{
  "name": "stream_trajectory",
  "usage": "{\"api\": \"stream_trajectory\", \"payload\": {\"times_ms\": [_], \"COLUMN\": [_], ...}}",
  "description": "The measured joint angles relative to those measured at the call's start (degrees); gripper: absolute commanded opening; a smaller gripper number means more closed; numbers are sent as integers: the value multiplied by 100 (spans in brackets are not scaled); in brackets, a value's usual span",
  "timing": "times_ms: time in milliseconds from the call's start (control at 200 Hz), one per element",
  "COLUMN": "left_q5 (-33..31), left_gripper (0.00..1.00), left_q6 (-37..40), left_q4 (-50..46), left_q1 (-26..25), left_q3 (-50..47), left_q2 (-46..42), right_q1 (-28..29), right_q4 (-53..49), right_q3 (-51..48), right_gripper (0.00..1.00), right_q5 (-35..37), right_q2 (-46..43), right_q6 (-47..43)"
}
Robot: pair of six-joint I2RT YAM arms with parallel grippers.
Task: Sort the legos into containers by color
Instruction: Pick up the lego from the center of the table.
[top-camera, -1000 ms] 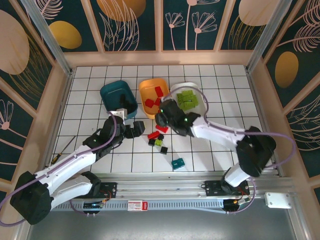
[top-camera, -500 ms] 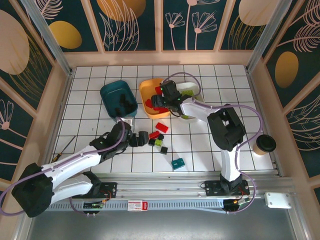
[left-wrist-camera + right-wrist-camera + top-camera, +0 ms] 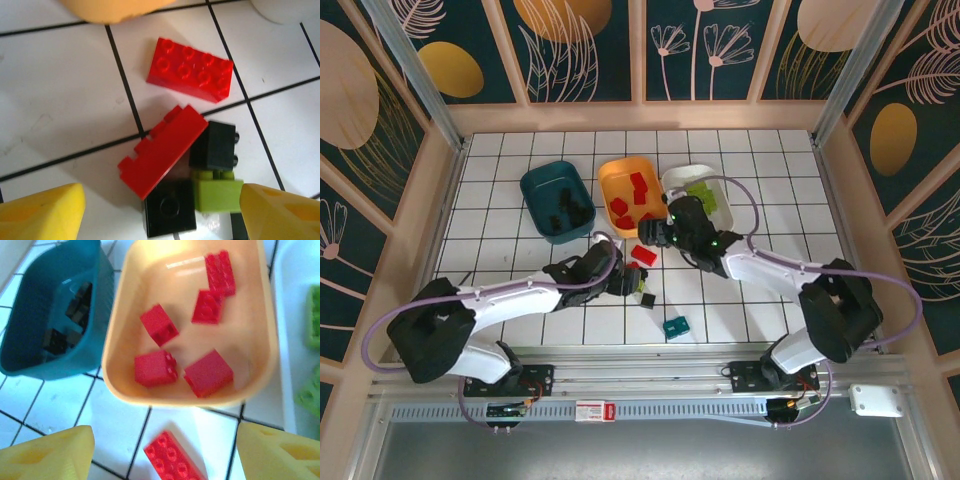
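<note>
Loose legos lie on the tiles between my grippers: a red 2x4 brick (image 3: pixel 190 75), a tilted flat red piece (image 3: pixel 162 150), two black bricks (image 3: pixel 217 145) and a lime green one (image 3: pixel 216 192). My left gripper (image 3: pixel 162 215) is open low over this cluster, its yellow fingertips (image 3: pixel 40 212) on either side. My right gripper (image 3: pixel 162 457) is open just in front of the orange tub (image 3: pixel 125 340), above the red 2x4 brick (image 3: pixel 172 460). The orange tub holds several red bricks, the teal tub (image 3: pixel 100 290) black ones, the white tub (image 3: pixel 292 340) green ones.
From above, the teal tub (image 3: pixel 532 185), orange tub (image 3: pixel 605 195) and white tub (image 3: pixel 680 172) stand in a row at the back. A lone black brick (image 3: pixel 647 299) and a teal brick (image 3: pixel 676 326) lie nearer the arm bases. Raised walls ring the tiled table.
My left gripper slid right to the loose cluster and its jaws narrowed a little. My right gripper reached over the orange tub, opened, then drew back to the tub's near side.
</note>
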Motion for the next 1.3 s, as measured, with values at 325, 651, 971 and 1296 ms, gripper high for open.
{"api": "stream_trajectory", "payload": {"times_ms": [325,651,971,1296], "left_q5": [-466,-717,-671,-564], "left_gripper": [66,42,17,0], "left_q6": [332,247,175,177], "left_q4": [35,-15,-9,-376], "left_q1": [0,101,227,509], "left_q3": [564,599,544,778], "left_q2": [990,1224,1224,507], "right_q1": [9,15,15,15], "right_q4": [17,13,7,0], "right_q3": [-758,-846,-907,-1082], "right_gripper": [75,75,75,75], "right_q5": [127,201,304,317], "right_q2": [-1040,-1456,-1528,-1790], "right_q6": [256,271,271,280]}}
